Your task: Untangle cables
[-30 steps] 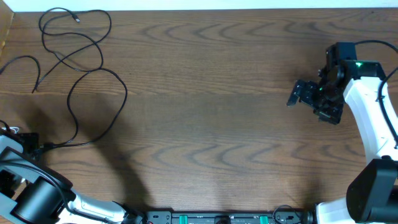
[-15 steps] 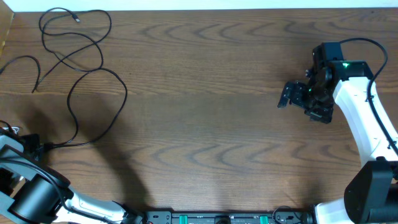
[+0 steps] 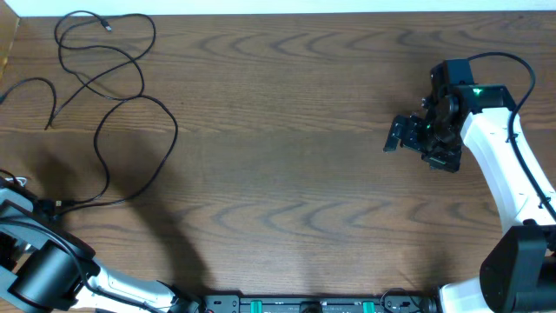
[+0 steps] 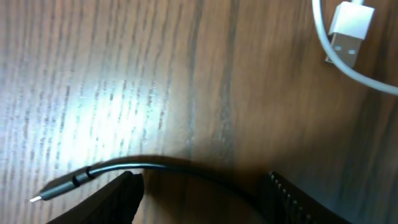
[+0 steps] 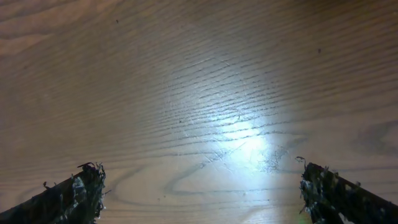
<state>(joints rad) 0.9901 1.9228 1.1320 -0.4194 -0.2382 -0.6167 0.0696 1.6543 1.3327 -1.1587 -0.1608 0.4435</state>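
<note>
At the near left corner of the table (image 3: 287, 174) the left gripper (image 4: 202, 194) sits low over the wood with its jaws apart. A thin black cable (image 4: 146, 164) runs across the gap between them, and neither finger is pressed onto it, so the pincer is loose around the cord rather than clamped. The cable's small plug end (image 4: 50, 193) lies flat on the wood just outside the left finger. A little farther along, a white cable (image 4: 318, 34) curves past with its USB plug (image 4: 349, 28) resting on the tabletop, apart from the black one. From that corner the black cables (image 3: 176, 130) sweep out in a wide loop toward the middle of the left half, then wind to the far left edge. There the strands cross over one another in loose loops, with a loose end (image 3: 108, 28) lying inside the farthest one. Well away on the right side, about midway up the table, the right gripper (image 3: 396, 139) hangs over bare wood, its fingers (image 5: 74, 193) spread wide and holding nothing.
</note>
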